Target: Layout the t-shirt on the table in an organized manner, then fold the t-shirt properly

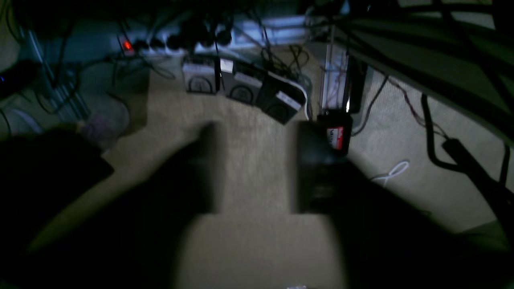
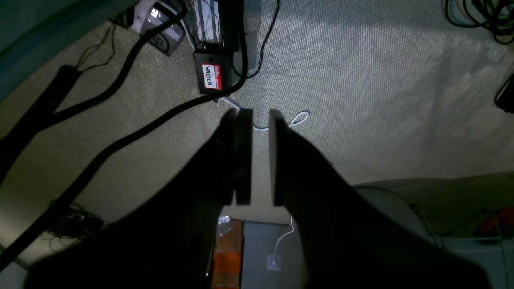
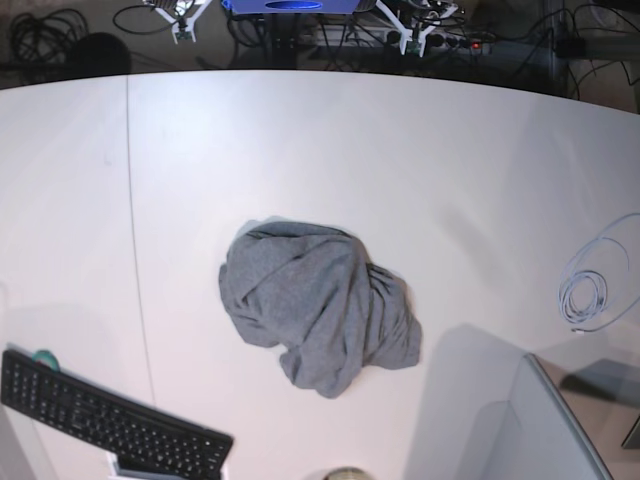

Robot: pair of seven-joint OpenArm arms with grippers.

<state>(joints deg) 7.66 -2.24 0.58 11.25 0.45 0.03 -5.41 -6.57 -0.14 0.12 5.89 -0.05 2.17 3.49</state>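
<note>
While only the base view shows the t-shirt (image 3: 310,295), both tools (parted, empty).

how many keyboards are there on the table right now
1. The black keyboard lies on the white table, at the bottom left of the base view. Others could be hidden under the crumpled grey t-shirt.

T-shirt (image 3: 300,290): plain heather grey, no print. Desk (image 3: 230,140): white w/ thin dark seam line. Keyboard (image 3: 110,415): blk. Coiled cable (image 3: 583,290): pale blue-grey. Floor (image 2: 361,120): greyish-beige, fine speckle. Sticker (image 2: 211,76) on blk adapter (image 2: 200,86): red & wht w/ blk lettering. Robot base (image 3: 295,5): bright blue.
</note>
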